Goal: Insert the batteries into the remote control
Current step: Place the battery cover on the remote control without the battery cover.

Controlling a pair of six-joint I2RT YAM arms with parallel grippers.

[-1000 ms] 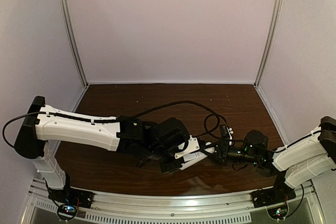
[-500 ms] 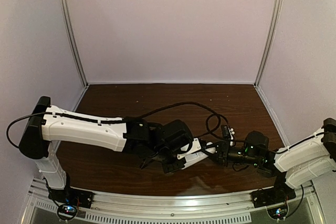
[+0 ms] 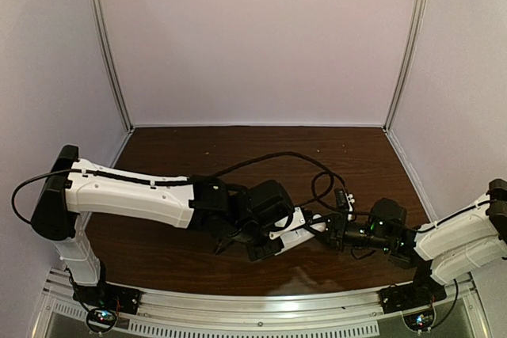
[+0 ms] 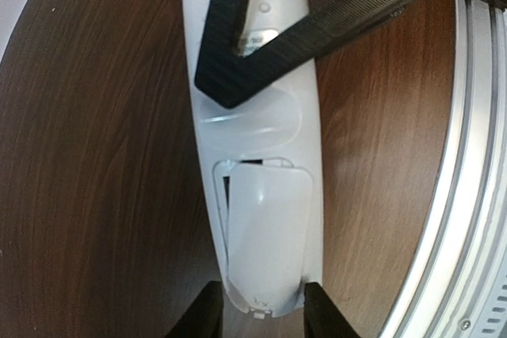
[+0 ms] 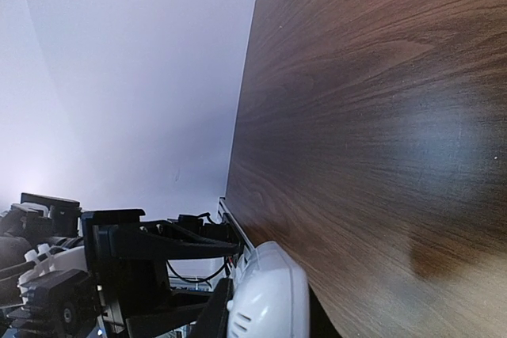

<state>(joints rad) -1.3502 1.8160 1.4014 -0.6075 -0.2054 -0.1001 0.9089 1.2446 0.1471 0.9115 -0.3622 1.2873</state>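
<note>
Looking down past our left gripper (image 4: 261, 316), we see the remote control (image 4: 252, 140) lying back-up over the table (image 4: 95, 156), its near end tucked between our left fingers (image 4: 204, 314) and its length running straight away from them. Those fingers stand a modest way apart, one close against each side of that end. Whether they press the plastic or only flank it we cannot tell, so we make no claim of a grip there. At the far end from our left fingers, the right gripper (image 3: 329, 233) is clamped narrowly on the remote, with one black right finger (image 4: 230, 53) laid across its back. The right wrist view shows the rounded white end sitting right at that gripper's fingertips. Just ahead of our left fingertips, the small white cover (image 4: 269, 235) lies over the battery bay. A thin dark gap runs along the side of the cover nearer our left-hand finger, so we judge it placed but perhaps not snapped home. None of the batteries shows in any view, neither between either pair of fingers nor on the wood beside them. We take them to be inside under the cover, though the bay itself is hidden and we cannot confirm it. By our reckoning the loading is nearly done, and what may remain is pressing the cover flush and letting go.
</note>
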